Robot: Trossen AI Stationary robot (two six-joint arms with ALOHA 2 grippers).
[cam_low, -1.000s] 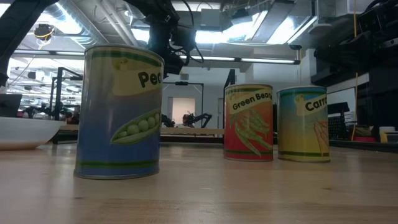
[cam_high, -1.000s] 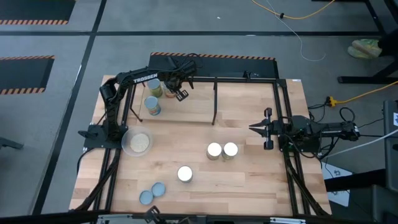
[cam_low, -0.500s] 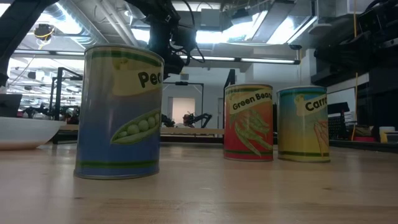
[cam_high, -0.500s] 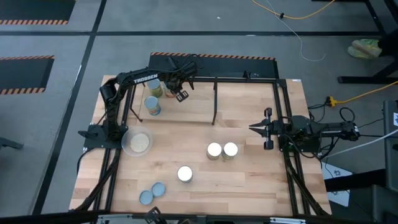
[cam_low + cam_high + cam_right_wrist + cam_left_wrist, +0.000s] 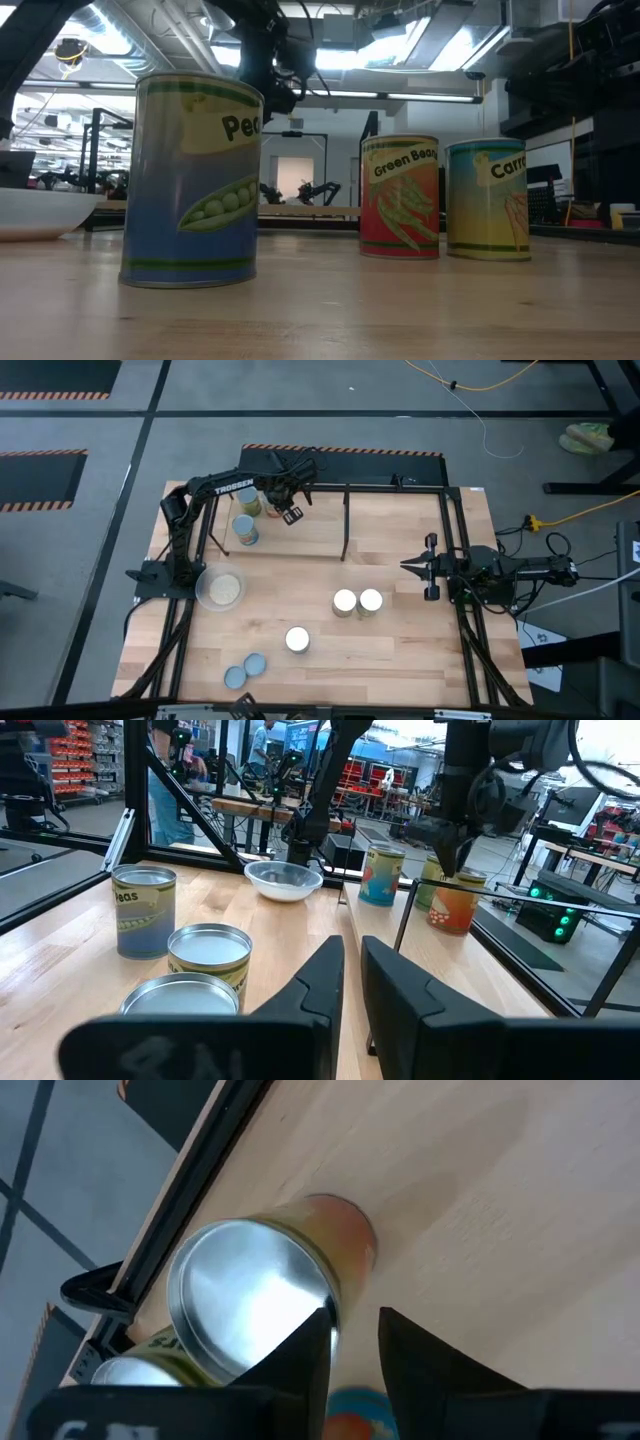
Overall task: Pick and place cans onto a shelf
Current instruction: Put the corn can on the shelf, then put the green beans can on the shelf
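**Left claw above a can on the shelf**

Near the table's (image 5: 400,645) front edge lie two flat grey-blue discs (image 5: 245,670); farther back stand three white-topped cans (image 5: 345,601). The right claw (image 5: 406,566), fingers together, waits beside the right edge. On the shelf (image 5: 380,520), the left claw (image 5: 352,1342), fingers nearly closed, hovers beside an orange-labelled can (image 5: 255,1295).

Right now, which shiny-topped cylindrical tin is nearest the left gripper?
The orange-labelled silver-topped tin on the light wooden shelf, directly beside the left gripper; no other sits as close.
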